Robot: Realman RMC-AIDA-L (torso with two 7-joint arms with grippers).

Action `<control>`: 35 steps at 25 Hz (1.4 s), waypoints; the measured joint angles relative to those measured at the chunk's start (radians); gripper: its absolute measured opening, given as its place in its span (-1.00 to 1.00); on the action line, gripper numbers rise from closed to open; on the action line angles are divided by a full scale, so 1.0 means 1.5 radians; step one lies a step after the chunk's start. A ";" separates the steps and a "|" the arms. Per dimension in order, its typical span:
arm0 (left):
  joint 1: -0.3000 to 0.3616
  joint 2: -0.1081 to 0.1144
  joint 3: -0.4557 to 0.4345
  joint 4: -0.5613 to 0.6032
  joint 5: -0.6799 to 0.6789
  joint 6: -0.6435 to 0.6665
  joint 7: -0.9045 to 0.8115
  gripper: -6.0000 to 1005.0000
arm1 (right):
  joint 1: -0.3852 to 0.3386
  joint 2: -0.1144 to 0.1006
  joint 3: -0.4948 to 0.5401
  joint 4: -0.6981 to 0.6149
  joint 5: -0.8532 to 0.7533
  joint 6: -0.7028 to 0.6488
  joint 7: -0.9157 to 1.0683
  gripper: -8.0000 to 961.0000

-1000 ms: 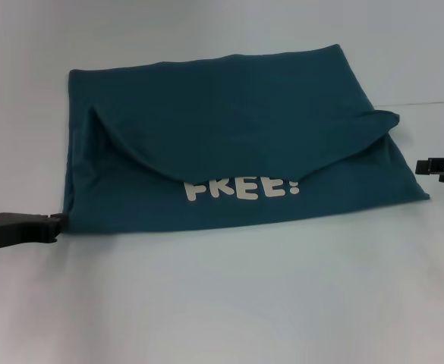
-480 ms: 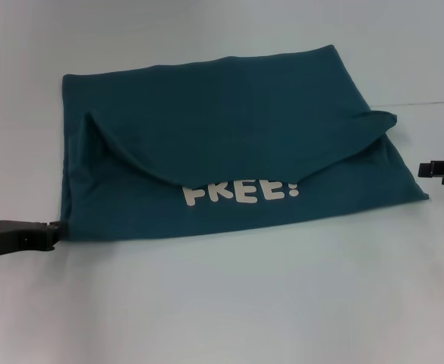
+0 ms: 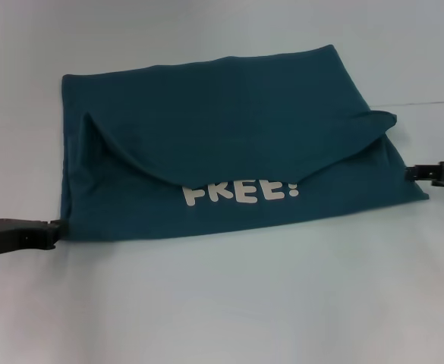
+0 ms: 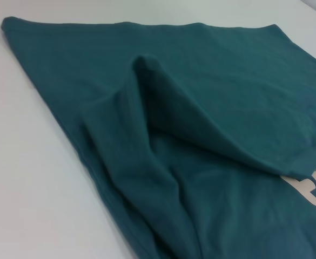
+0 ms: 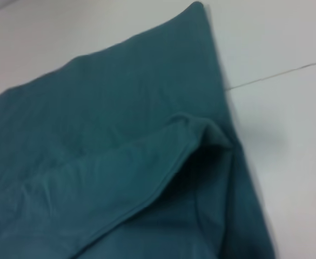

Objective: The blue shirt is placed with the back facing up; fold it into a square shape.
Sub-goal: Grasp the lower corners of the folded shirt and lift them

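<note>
Since a moment earlier, my right gripper [image 3: 413, 173] had crept against the blue shirt [image 3: 229, 129]'s right edge, left gripper [image 3: 55, 231] at its near-left corner; the left's jaws were shut; I couldn't tell the right's.

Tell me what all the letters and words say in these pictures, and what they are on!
"FREE!" in chunky white letters on the blue shirt, just below the folded-over flap; the flap may hide more print above it.
"FR" or so, white letters cut off at the picture's edge in the left wrist view: the same print on the same shirt.
No other words, labels, numbers or signs can be seen on the table or the grippers.
</note>
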 joint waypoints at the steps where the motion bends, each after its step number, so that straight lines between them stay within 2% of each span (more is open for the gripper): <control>1: -0.001 0.000 0.000 0.000 0.000 0.000 0.000 -0.99 | 0.004 0.006 -0.004 0.000 -0.005 0.011 -0.001 0.37; 4: -0.002 0.002 0.000 -0.001 0.000 0.000 0.001 -0.99 | 0.013 0.019 -0.012 0.001 -0.009 0.028 -0.012 0.37; 7: -0.002 0.002 -0.002 -0.001 0.000 -0.001 0.001 -0.99 | 0.017 0.022 -0.013 0.001 -0.009 0.031 -0.017 0.37; 13: -0.002 0.003 -0.003 -0.002 0.000 -0.003 0.001 -0.99 | 0.017 0.022 -0.011 -0.004 -0.006 0.027 -0.017 0.37; 18: -0.001 0.003 -0.003 -0.002 0.000 -0.003 0.000 -0.99 | 0.016 0.015 -0.011 0.000 -0.005 0.025 -0.018 0.35; 35: 0.003 0.001 -0.004 0.002 -0.003 0.008 -0.009 -0.98 | 0.011 0.014 -0.013 -0.003 -0.004 0.018 -0.018 0.33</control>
